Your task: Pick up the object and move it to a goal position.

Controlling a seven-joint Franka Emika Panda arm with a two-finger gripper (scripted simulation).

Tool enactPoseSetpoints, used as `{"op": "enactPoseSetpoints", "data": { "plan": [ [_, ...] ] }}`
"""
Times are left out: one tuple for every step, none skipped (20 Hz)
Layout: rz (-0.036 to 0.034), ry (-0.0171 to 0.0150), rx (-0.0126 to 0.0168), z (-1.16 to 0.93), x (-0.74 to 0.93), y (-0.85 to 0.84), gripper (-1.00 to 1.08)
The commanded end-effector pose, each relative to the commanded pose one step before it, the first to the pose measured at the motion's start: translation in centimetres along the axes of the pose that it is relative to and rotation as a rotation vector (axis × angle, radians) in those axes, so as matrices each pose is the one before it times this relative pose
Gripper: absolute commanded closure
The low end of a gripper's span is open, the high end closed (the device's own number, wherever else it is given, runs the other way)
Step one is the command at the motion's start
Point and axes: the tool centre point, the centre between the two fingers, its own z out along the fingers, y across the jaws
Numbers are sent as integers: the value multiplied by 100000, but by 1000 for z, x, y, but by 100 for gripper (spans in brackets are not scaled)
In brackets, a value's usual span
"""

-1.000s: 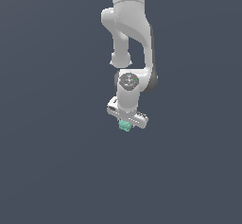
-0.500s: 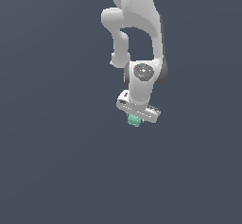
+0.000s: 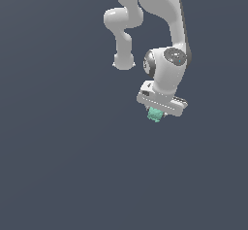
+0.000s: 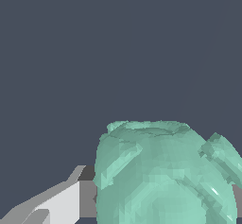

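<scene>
While the white arm [image 3: 164,35] bends down from the top of the exterior view, its tool [image 3: 156,115] hangs clenched on the blob [image 3: 155,114], a small mint-green lump tucked under the wide white crossbar of the tool. The blob peeks out below that bar, toward the exterior view's left end of it, and is much narrower than the bar. Everything around it is a plain dark grey-blue ground [image 3: 58,166], and whether the blob is touching that ground or clear of it cannot be told. In the wrist view the blob [image 4: 163,176] looms large and lumpy, with one grey-and-white finger [image 4: 71,202] pressed against its side; the far side is cut off by the edge of the picture
</scene>
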Motion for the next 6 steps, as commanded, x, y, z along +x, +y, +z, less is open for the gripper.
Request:
{"op": "enactPoseSetpoints", "data": {
  "plan": [
    [238,-37,-116,-743,-714,-880,108],
    [0,0,0,-200,-185,-264,108],
    [0,0,0,-156,-139,-211,108],
    [0,0,0,-111,-96,-154,108],
    [0,0,0,-66,-55,-94,108],
    [0,-38,31,-18,-12,-27,108]
  ]
}}
